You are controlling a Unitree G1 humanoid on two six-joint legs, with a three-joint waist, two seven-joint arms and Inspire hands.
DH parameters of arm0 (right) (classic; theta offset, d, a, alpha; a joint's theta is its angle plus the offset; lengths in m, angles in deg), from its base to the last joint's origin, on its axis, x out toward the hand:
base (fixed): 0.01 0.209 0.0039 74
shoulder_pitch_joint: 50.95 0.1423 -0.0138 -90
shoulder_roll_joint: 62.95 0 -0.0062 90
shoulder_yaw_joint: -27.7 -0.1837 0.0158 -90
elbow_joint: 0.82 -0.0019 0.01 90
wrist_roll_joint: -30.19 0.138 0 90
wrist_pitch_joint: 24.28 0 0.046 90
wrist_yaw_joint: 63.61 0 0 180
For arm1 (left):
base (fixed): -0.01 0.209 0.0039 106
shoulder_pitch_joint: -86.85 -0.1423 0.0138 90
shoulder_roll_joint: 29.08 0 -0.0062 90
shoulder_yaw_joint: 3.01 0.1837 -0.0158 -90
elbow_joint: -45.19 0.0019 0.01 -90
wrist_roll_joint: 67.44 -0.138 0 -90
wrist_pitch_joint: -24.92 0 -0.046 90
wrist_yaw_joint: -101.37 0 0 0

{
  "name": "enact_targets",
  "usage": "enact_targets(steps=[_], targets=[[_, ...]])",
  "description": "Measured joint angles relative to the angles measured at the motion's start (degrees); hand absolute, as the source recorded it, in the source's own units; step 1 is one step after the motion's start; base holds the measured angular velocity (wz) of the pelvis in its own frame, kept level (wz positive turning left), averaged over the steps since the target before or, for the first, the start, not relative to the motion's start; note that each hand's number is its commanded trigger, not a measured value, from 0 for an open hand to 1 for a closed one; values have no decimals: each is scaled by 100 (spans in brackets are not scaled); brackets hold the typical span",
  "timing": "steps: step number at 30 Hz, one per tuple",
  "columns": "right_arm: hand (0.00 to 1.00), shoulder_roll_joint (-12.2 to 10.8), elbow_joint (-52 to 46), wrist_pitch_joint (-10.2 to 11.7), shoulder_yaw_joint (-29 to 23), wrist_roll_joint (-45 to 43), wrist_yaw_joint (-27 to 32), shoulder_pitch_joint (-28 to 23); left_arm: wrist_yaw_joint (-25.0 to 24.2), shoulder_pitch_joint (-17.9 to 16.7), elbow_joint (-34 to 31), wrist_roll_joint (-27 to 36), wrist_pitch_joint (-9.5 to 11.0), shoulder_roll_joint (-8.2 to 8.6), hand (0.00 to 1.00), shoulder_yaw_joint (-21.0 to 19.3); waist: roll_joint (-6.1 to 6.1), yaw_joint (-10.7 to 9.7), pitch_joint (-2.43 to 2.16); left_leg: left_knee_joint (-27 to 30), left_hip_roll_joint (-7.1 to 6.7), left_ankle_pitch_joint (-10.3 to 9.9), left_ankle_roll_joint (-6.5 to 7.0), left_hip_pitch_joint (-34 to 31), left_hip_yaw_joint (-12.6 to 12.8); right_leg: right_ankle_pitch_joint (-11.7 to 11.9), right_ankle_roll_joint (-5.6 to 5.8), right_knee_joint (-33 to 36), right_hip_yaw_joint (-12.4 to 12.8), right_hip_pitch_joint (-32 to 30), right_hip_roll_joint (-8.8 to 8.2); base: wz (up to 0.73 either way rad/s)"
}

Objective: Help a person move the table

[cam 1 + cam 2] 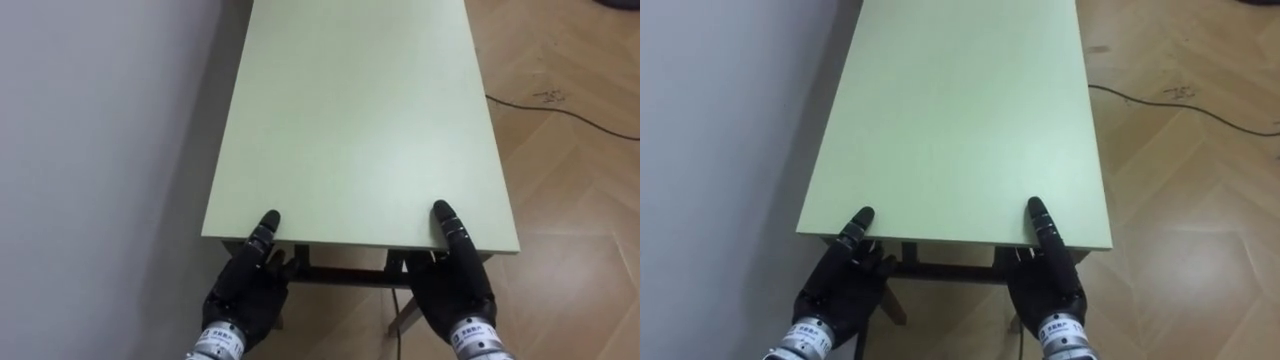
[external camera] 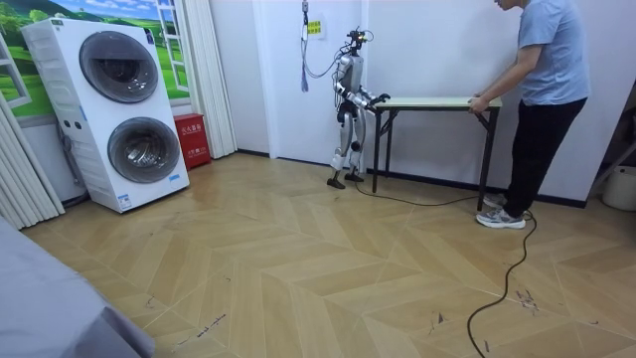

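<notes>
- The left robot hand grips the near edge of the surface, thumb on top, fingers tucked beneath.
- The right robot hand clamps the same edge likewise; its fingertips, partly hidden underneath, seem curled.
- Beyond both robot hands, a person holds the far end.
- A wall runs beside the left robot hand.

A domestic-style room set up as a laundry corner: two front-loading machines stacked in a white tower stand on herringbone wood floor, beside pale curtains and a landscape picture, with a plain desk along the white wall.
</notes>
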Motion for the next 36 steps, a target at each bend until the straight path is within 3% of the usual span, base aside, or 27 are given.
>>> enact_targets(steps=[6, 10, 21, 23, 24, 25, 26, 28, 29, 30, 32, 35, 36], targets=[[100, 4, 0, -1, -2, 1, 6, 0, 43, 0, 0, 5, 0, 16, 100, 23, 83, -1, 2, -37, 0, -5, 8, 2, 41, 0, 0, -1, 24, -12, -3, 1], [100, 5, 0, -3, -3, -2, 58, 0, 113, 0, 0, 6, -5, 42, 100, 39, 87, -6, -1, -111, -6, -5, 8, 59, 77, -1, 1, -5, 147, -4, -2, -1], [100, 6, 65, -6, 25, -37, 91, -9, 183, -45, 56, 4, -22, 70, 100, 40, 78, -57, 2, -381, -15, -4, 6, 295, 79, 0, 1, 10, 176, 13, -10, -2], [100, 5, 219, -15, -2, -59, -5, -10, 179, -84, 110, 5, -22, 74, 100, 40, 79, -50, 4, -447, 24, 2, 2, 417, -14, -20, 32, 256, 172, -37, 3, -11], [100, -61, 344, -49, -13, -109, -60, -13, 168, -137, 150, 4, -17, 56, 100, 39, 80, -9, 5, -444, 67, 2, -5, 490, -257, -83, 119, 227, 393, -147, 57, -35], [100, -119, 404, -103, -17, -213, -81, 19, 131, -202, 156, 5, -9, 34, 100, 15, 76, 55, 9, -433, 69, -4, -63, 498, -475, 117, -29, -232, 605, -341, 120, -28], [100, -123, 438, -111, -21, -273, -104, 7, 93, -208, 234, 6, -5, 50, 100, 4, 141, 20, 14, -433, 90, -16, -108, 526, -549, 281, -116, -193, 563, -347, 147, -8], [100, -178, 591, -99, 27, -334, -240, -20, -178, -251, 476, -40, 1, 80, 100, -98, 140, -70, 18, -621, 141, 0, -148, 687, -231, 328, -116, -195, 341, -147, 142, 26], [100, -245, 675, -102, 20, -323, -289, -20, -250, -242, 532, -128, 1, 82, 100, -135, 96, -109, 18, -695, 182, 1, -147, 747, 1, 328, -116, -195, 327, -94, 164, 27], [100, -283, 713, -110, 12, -322, -311, -22, -269, -233, 554, -163, 2, 86, 100, -158, 61, -119, 18, -714, 194, 2, -148, 759, 75, 327, -116, -196, 332, -83, 169, 22], [100, -401, 843, -133, -23, -326, -404, -19, -374, -214, 653, -233, 2, 94, 100, -198, -29, -99, 5, -715, 183, 2, -146, 766, 89, 327, -116, -204, 337, -68, 203, 6], [100, -428, 1024, -151, -48, -328, -515, -18, -681, -139, 1003, -349, 4, 112, 100, -207, -39, -100, -1, -722, 156, -30, -98, 850, 83, 341, -99, -201, 345, 16, 195, 0], [100, -429, 1119, -214, -91, -325, -581, -2, -802, -113, 1145, -359, 22, 123, 95, -210, -39, -98, -1, -733, 155, -38, -86, 900, 83, 355, -84, -203, 343, 57, 196, 0]])
